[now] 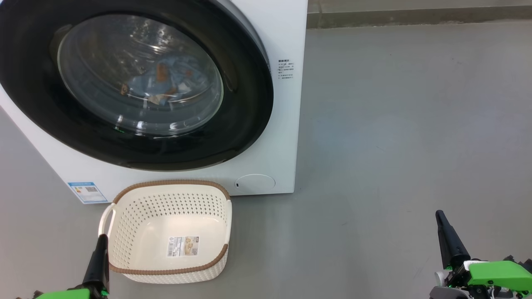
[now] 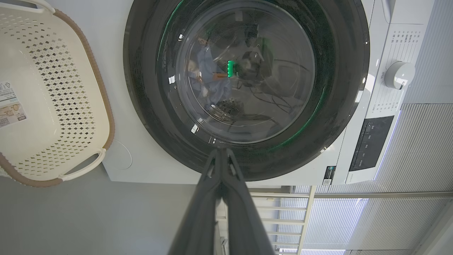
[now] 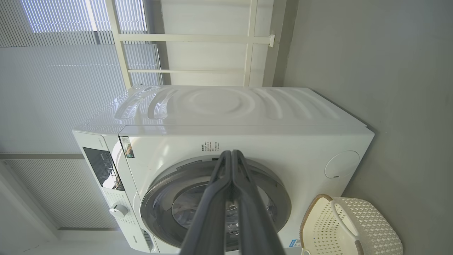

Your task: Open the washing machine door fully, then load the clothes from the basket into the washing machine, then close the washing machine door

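1. both claws are seen with fingers pressed together and nothing held: the left claw (image 2: 221, 154) and the right claw (image 3: 231, 154).
2. the washing machine door (image 1: 249, 104) is found ahead of the left claw, lying shut against the washing machine (image 1: 286, 137). whether the latch has caught cannot be told, and an unlatched door could swing out again.
3. the basket (image 1: 166, 203) is set on the floor just beside the left claw, on the side toward the right claw. it could be shoved or tipped by a careless swing of that arm.
4. the basket is judged empty; only a paper label (image 1: 183, 246) is seen on its bottom.
5. the clothes (image 1: 166, 81) are seen through the glass, inside the drum ahead of the left claw. the right claw is placed well apart from them.
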Motion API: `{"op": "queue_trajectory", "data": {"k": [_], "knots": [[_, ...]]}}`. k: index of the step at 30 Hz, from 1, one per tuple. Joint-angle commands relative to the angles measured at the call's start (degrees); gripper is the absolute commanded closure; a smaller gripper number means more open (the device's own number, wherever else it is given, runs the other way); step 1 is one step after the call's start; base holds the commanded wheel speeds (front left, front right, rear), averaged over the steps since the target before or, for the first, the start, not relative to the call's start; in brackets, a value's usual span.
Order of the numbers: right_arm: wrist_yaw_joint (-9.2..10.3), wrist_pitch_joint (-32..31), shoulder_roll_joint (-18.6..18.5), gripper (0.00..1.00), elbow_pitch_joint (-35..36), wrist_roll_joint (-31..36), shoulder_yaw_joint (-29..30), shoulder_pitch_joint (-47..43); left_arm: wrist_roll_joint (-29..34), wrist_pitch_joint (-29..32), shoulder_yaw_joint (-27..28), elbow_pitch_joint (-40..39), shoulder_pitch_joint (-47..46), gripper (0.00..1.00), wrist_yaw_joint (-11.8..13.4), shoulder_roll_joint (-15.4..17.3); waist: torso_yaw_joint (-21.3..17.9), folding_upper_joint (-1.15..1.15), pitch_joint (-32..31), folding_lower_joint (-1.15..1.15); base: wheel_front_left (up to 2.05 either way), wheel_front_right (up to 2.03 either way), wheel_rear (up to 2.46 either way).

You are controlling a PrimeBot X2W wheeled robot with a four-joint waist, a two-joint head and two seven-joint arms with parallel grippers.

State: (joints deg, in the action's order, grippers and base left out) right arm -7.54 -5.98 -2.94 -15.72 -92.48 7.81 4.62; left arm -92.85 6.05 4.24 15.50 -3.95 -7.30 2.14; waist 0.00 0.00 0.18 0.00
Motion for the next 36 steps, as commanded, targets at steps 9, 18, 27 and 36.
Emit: {"op": "queue_trajectory", "data": {"k": [9,18,27,36], "knots": [[0.05,-0.43,-0.05,1.0,1.7,0.24,-1.38,1.55,0.56,0.32,2.13,-1.46,-2.22,1.0,-0.19,0.89,0.0,0.0,0.0,0.0,0.0,0.0,0.0],[0.05,-0.45,-0.03,1.0,1.7,0.26,-1.36,1.55,0.59,0.34,2.16,-1.46,-2.23,1.0,-0.19,0.87,0.0,0.0,0.0,0.0,0.0,0.0,0.0],[0.05,-0.46,-0.02,1.0,1.7,0.27,-1.34,1.56,0.61,0.36,2.19,-1.46,-2.23,1.0,-0.19,0.85,0.0,0.0,0.0,0.0,0.0,0.0,0.0],[0.05,-0.47,-0.01,1.0,1.7,0.28,-1.32,1.56,0.63,0.38,2.21,-1.46,-2.23,1.0,-0.19,0.84,0.0,0.0,0.0,0.0,0.0,0.0,0.0]]}}
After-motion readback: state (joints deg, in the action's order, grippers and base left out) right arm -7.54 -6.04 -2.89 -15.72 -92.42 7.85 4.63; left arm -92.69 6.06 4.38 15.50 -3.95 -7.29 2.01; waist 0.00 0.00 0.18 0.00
